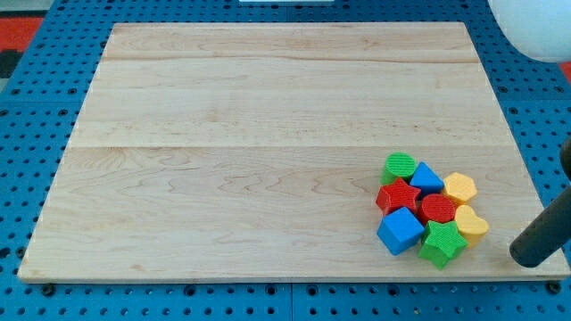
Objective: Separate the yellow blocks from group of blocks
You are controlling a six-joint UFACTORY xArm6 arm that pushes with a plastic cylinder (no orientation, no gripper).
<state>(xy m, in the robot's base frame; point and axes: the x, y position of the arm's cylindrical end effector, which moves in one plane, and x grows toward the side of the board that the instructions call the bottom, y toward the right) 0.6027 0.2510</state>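
Yellow blocks [460, 188] [471, 224] flank the cluster's right; my tip [528, 258] lies nearby.

Premises present as a robotics laboratory or test bench rather than a domestic or retail setting. Evidence: a pale wooden counter [268, 134] of joined planks rests on a blue perforated mounting plate [36, 143] with a regular grid of holes, exposed on all sides, and a red-orange perforated section [20, 31] shows at 10 o'clock. A cluster of ribbed, 3D-printed coloured blocks [430, 209] sits at 4 o'clock, and a white rounded fixture [533, 27] intrudes at 2 o'clock.
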